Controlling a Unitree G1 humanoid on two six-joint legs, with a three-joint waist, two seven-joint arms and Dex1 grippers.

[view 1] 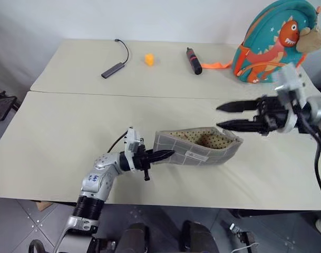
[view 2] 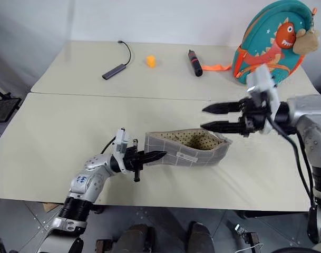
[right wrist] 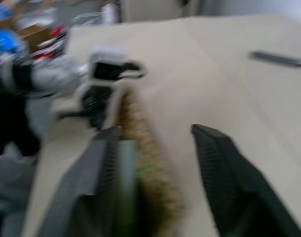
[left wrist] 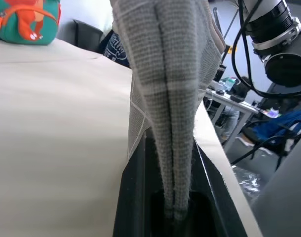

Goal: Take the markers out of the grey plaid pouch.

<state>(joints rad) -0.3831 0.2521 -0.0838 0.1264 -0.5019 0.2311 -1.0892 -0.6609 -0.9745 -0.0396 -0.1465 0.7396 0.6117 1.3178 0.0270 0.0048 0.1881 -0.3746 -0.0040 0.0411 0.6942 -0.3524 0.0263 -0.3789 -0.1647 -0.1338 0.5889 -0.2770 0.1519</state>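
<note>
Nearest the head camera, the left gripper [view 1: 159,156] is clamped tight on the closed end of the grey plaid pouch [view 1: 197,146] — the left wrist view shows the fabric [left wrist: 172,98] pinched flat between the two black fingers [left wrist: 133,197]. This end is lifted a little off the table [view 1: 70,137], and the pouch's mouth at the far end gapes open, showing speckled tan lining.

Just above that open mouth hangs the right gripper [view 1: 231,116], pointing across toward the pouch with its two fingers spread apart and nothing clearly held between them. In the right wrist view a blurred greenish shape [right wrist: 128,163] sits beside one finger, over the lining; whether it is one of the markers I cannot tell.

Beyond the pouch, on the far half of the table, lie a black cylinder with an orange strap [view 1: 194,60], a small orange object [view 1: 149,59] and a grey cabled adapter [view 1: 113,69]. A teal dinosaur backpack [view 1: 273,42] stands behind the right gripper.
</note>
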